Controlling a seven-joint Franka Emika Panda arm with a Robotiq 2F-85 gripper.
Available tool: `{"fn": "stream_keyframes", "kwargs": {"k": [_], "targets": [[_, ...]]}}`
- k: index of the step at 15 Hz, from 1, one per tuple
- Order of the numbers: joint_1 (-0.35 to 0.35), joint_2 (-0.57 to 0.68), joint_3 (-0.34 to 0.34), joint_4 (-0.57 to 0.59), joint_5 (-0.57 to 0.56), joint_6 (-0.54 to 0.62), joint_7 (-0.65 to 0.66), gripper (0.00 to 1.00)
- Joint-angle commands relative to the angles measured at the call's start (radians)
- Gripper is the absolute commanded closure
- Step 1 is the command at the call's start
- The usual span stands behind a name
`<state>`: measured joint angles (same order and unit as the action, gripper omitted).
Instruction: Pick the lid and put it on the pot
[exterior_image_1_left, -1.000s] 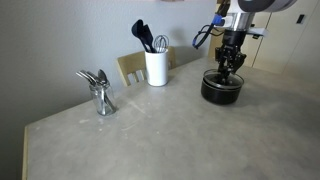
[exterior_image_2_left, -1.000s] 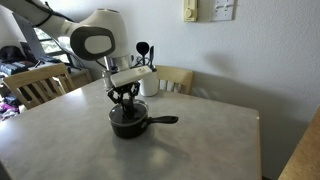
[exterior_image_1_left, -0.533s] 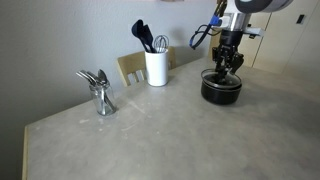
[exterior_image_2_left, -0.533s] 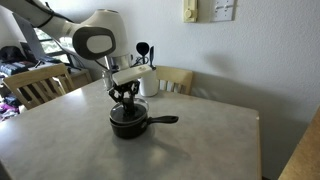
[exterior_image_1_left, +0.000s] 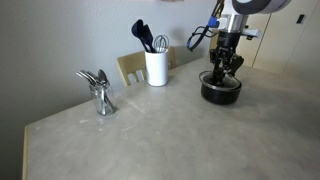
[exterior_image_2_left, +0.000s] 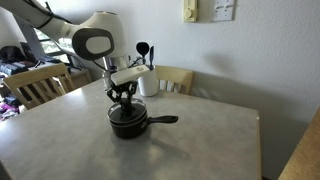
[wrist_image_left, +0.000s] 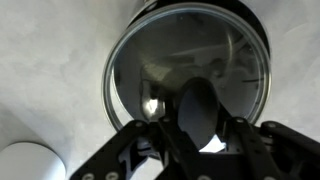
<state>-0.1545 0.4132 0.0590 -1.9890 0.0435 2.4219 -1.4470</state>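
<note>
The black pot (exterior_image_1_left: 220, 92) stands on the grey table in both exterior views, its long handle (exterior_image_2_left: 165, 119) pointing sideways. My gripper (exterior_image_1_left: 221, 72) reaches straight down onto it, as the exterior view from the handle side also shows (exterior_image_2_left: 123, 100). In the wrist view the clear glass lid (wrist_image_left: 140, 60) with its silver rim fills the frame and lies over the pot's mouth. My gripper (wrist_image_left: 195, 128) is shut on the lid's dark centre knob. I cannot tell whether the lid rests fully on the pot's rim.
A white utensil holder (exterior_image_1_left: 156, 67) with black utensils stands behind the pot, also in an exterior view (exterior_image_2_left: 148, 85). A metal cutlery stand (exterior_image_1_left: 100, 95) stands further along the table. Wooden chairs (exterior_image_2_left: 40, 85) (exterior_image_2_left: 178, 78) border the table.
The gripper has shifted very slightly over the pot. The pot looks unchanged, but the lid has shifted slightly with the gripper.
</note>
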Motion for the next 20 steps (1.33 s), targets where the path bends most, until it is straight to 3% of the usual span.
{"fn": "stream_keyframes", "kwargs": {"k": [1, 14, 15, 16, 20], "targets": [[-0.008, 0.011, -0.002, 0.011, -0.011, -0.016, -0.019, 0.85], [-0.022, 0.01, -0.023, -0.016, -0.015, -0.01, -0.009, 0.85], [-0.017, 0.008, -0.029, -0.018, -0.023, -0.012, 0.005, 0.35], [-0.014, 0.002, -0.032, -0.019, -0.029, -0.024, 0.012, 0.35], [-0.006, -0.047, -0.033, -0.04, -0.062, -0.075, 0.002, 0.08]]}}
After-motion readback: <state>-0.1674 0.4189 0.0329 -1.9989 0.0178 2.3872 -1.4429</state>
